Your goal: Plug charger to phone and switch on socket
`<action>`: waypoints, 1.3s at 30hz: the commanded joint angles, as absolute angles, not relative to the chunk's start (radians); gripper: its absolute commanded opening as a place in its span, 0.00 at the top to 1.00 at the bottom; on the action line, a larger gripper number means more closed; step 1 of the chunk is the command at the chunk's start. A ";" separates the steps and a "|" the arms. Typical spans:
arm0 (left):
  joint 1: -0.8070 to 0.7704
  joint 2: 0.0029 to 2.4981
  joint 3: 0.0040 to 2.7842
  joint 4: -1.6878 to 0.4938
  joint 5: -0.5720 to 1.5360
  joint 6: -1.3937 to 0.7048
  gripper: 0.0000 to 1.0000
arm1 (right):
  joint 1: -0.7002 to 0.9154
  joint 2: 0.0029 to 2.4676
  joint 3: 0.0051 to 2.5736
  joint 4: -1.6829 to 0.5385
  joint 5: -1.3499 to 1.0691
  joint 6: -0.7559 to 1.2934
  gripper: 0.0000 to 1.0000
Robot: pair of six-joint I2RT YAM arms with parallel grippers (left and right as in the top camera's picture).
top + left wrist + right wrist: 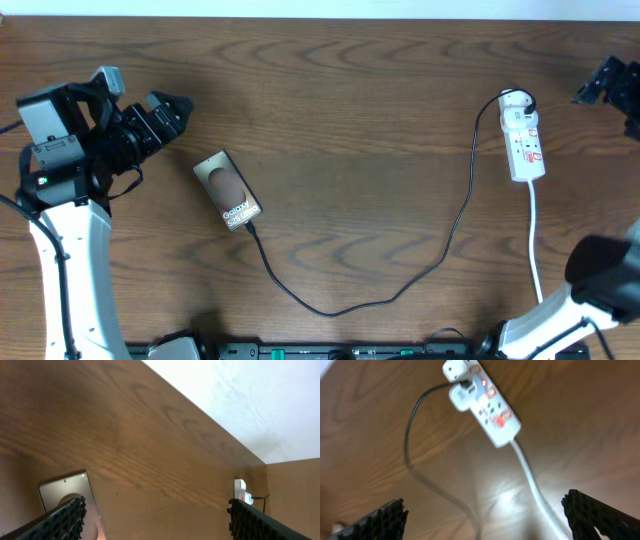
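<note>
The phone (pixel 228 190) lies flat on the wooden table left of centre, with "Galaxy" on its screen. The charger cable (pixel 400 290) runs from the phone's near end in a long loop to the socket (pixel 524 138), a white strip at the right. Its tip (pixel 250 227) sits against the phone's near edge. My left gripper (pixel 178 110) is open and empty, up and left of the phone. In the left wrist view the phone (pixel 62 492) shows beside the left finger of this gripper (pixel 155 520). My right gripper (pixel 592 92) is open and empty, right of the socket (pixel 487 405); in its wrist view its fingers (pixel 485 520) frame the black cable (pixel 412 435).
The strip's white cord (pixel 535 240) runs toward the front edge, and it also shows in the right wrist view (pixel 530 475). The far table edge meets a white wall (pixel 250 400). The socket also shows far off in the left wrist view (pixel 241 492).
</note>
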State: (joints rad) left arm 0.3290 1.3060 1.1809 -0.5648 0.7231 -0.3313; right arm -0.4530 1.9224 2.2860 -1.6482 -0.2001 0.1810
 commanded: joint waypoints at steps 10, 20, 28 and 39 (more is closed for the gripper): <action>0.330 1.308 1.189 -0.579 0.714 -0.307 0.11 | -0.439 1.736 2.296 -1.697 -0.197 0.347 0.01; 0.330 1.308 1.189 -0.579 0.714 -0.307 0.11 | -0.439 1.736 2.296 -1.696 -0.196 0.347 0.01; 0.330 1.308 1.189 -0.579 0.714 -0.307 0.11 | -0.439 1.736 2.296 -1.696 -0.196 0.347 0.01; 0.329 1.297 1.189 -0.580 0.709 -0.307 0.11 | -0.439 1.737 2.296 -1.696 -0.196 0.347 0.01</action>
